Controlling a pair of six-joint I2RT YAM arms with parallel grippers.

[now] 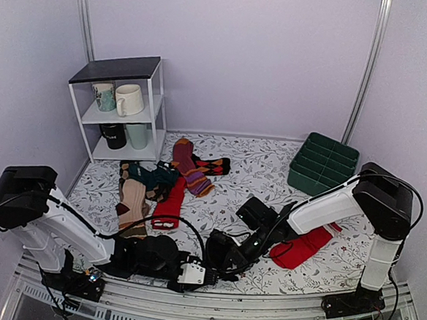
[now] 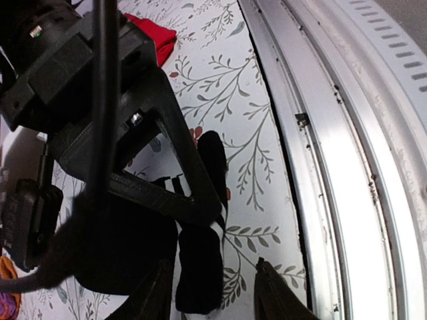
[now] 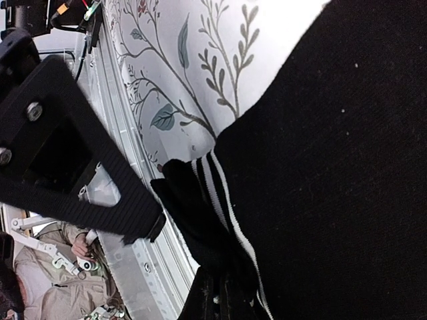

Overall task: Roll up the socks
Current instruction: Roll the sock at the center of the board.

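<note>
Right gripper (image 3: 221, 297) — jaws closed, pinching the striped cuff of the socks (image 3: 333, 167); left gripper (image 2: 212, 283) — half open, the socks lying between its fingers, unclamped.

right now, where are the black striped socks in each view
Top external: black striped socks at bottom centre near the table's front edge, mostly hidden.
Left wrist: lower centre, stripes showing.
Right wrist: filling the right half.
Shared landmark: floral tablecloth.
</note>
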